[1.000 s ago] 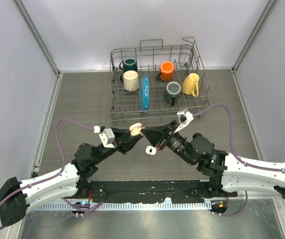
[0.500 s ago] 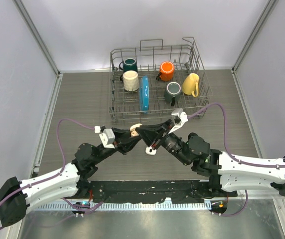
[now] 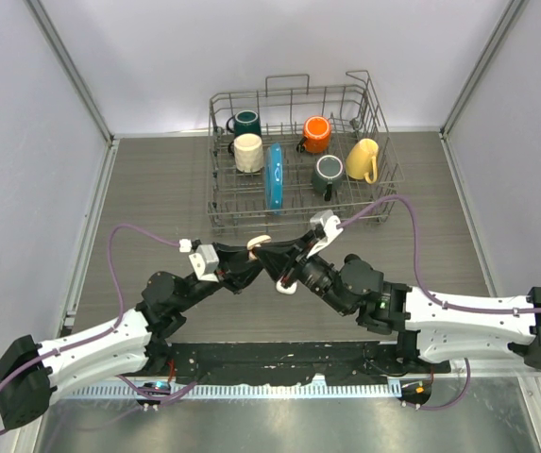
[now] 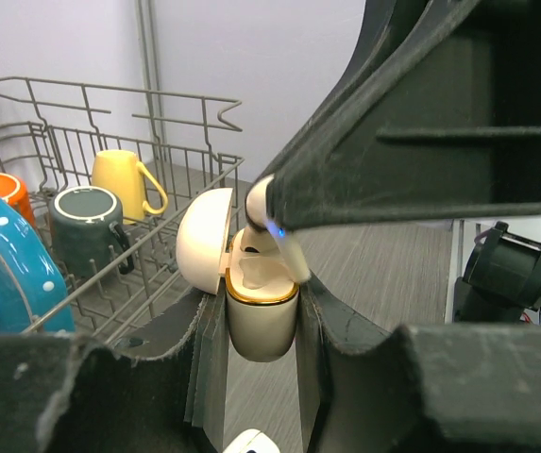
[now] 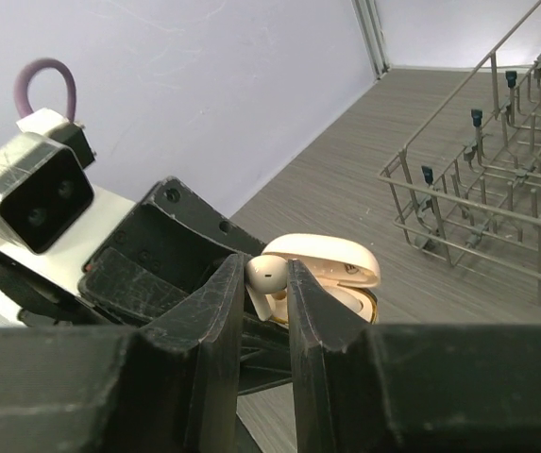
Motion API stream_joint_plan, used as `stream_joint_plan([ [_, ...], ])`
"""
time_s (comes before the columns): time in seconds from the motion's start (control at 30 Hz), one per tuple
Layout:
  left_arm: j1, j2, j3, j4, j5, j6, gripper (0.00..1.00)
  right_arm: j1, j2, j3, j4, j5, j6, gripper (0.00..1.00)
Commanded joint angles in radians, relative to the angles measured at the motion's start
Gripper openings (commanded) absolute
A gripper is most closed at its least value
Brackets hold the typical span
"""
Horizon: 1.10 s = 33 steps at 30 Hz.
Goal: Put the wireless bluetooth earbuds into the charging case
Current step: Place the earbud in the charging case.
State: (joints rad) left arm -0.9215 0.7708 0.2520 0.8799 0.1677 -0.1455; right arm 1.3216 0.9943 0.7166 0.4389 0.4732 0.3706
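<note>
Right wrist: my right pincer (image 5: pixel 266 293) pinches an earbud (image 5: pixel 268 272) above the open charging case (image 5: pixel 338 265), which my left pincer (image 4: pixel 261 330) clamps upright to receive it.

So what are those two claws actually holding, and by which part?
The left gripper clamps the open charging case by its lower body. The right gripper pinches one earbud by its sides, just above the case's opening.

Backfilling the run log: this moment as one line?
left gripper: shut on case, lid open | right gripper: shut on earbud | earbud: at case opening
</note>
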Motion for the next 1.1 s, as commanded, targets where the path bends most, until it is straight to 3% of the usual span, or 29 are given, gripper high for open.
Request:
stream_joint_plan([
  [0.0, 0.001, -0.011, 0.030, 0.062, 0.009, 0.007, 0.00, 0.022, 0.023, 0.040, 0.030, 0.068, -0.045, 0.01],
  [0.53, 0.003, -0.011, 0.030, 0.064, 0.018, -0.008, 0.00, 0.025, 0.021, 0.004, 0.084, 0.142, -0.071, 0.01],
  [1.07, 0.003, 0.010, 0.030, 0.094, 0.012, -0.019, 0.00, 0.025, 0.075, -0.009, 0.133, 0.122, -0.042, 0.01],
])
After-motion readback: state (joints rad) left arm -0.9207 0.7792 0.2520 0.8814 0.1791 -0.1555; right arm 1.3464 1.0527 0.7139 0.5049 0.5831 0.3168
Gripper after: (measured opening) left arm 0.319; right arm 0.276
